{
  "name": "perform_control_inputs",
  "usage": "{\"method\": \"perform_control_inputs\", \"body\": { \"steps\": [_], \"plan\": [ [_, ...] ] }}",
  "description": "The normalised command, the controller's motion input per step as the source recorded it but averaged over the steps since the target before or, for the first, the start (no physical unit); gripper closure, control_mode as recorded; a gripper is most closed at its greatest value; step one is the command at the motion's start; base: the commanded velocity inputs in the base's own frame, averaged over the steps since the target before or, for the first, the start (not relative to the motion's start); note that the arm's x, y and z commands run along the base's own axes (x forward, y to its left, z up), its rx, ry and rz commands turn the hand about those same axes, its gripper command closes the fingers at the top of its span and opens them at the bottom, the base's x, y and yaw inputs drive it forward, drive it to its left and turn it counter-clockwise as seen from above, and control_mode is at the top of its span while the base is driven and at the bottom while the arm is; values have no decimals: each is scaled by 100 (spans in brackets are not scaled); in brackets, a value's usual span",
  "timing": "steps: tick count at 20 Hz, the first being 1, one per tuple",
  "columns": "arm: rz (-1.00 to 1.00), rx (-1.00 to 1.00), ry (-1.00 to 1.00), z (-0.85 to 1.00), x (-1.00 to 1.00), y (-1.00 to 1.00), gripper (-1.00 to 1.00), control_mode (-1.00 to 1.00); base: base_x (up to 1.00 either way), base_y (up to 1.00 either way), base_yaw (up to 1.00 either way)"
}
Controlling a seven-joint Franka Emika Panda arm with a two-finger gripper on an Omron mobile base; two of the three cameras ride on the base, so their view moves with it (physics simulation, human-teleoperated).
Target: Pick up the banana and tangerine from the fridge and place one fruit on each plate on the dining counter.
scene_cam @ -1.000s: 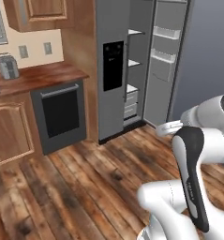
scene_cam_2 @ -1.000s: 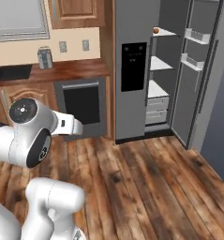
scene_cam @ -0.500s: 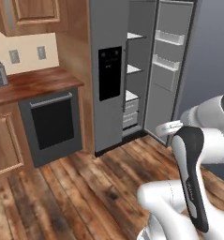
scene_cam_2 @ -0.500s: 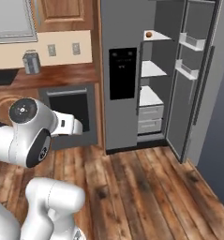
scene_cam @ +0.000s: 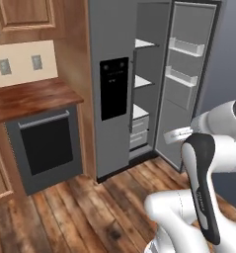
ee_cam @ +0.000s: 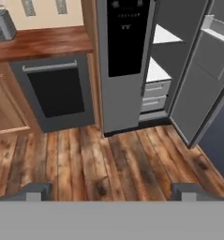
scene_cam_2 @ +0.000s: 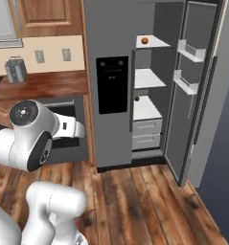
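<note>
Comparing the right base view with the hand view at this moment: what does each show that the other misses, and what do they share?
Right base view: a small orange tangerine on the top white shelf of the tall grey fridge, and the upper white door bin.

Hand view: the open gripper, its dark fingertips wide apart above the wooden plank floor.

Both: the fridge's black dispenser panel, its open right door, the white drawers, the black oven, and a grey metal canister on the brown worktop.

One fridge [scene_cam_2: 111, 72], one tangerine [scene_cam_2: 144, 40], one oven [scene_cam: 45, 146], perhaps two drawers [scene_cam_2: 146, 134].
</note>
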Motion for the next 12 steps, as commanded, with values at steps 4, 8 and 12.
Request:
{"method": "perform_control_inputs", "body": {
  "steps": [4,8,12],
  "plan": [
    [0,0,0,0,0,0,-100,100,87,-38,12],
    [0,0,0,0,0,0,-100,100,88,-33,13],
    [0,0,0,0,0,0,-100,100,85,-32,15]
  ]
}}
